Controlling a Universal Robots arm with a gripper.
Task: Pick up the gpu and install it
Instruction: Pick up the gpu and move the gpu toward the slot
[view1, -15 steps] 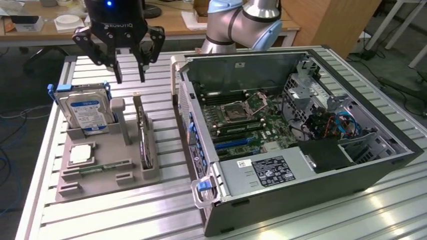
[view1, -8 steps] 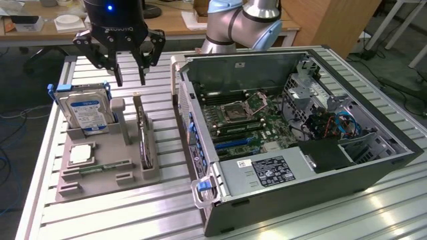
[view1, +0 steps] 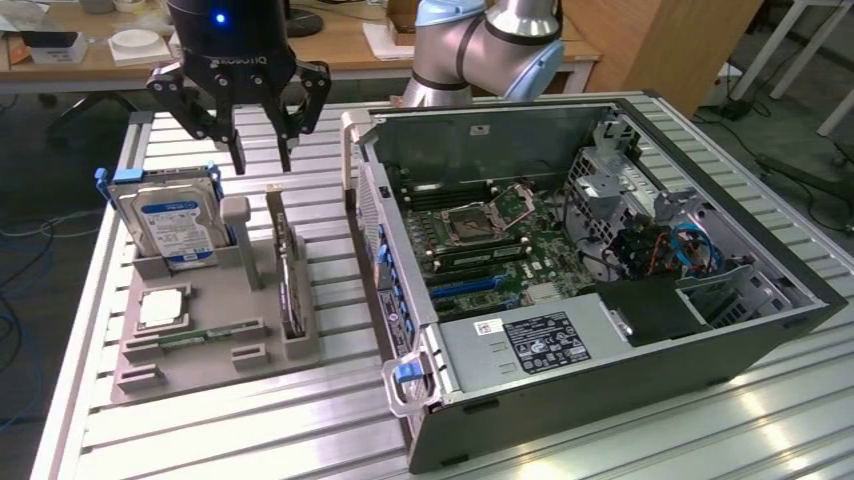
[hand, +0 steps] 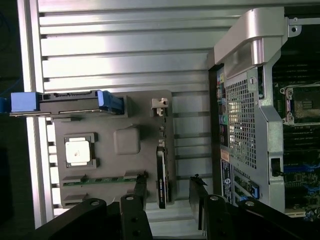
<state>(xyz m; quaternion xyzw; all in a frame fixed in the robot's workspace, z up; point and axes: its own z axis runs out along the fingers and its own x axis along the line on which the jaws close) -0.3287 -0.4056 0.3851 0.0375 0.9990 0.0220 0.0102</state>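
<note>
Gripper (view1: 262, 165) part open, empty, hanging just above one end of gpu (view1: 284, 275), no contact. I see gpu on edge in slot of tray (view1: 200, 370), between drive (view1: 167, 220) and case (view1: 601, 260). In wrist view, card lies between fingers (hand: 140, 189), nearer one.

The arm (view1: 461, 55) is rounded silver-grey tubing with pale blue joint caps. Its gripper (view1: 262, 165) is a black body lettered ROBOTIQ in white, with a blue light at its twelve o'clock. It has two black linked fingers (hand: 134, 215) with round pivot pins.
</note>
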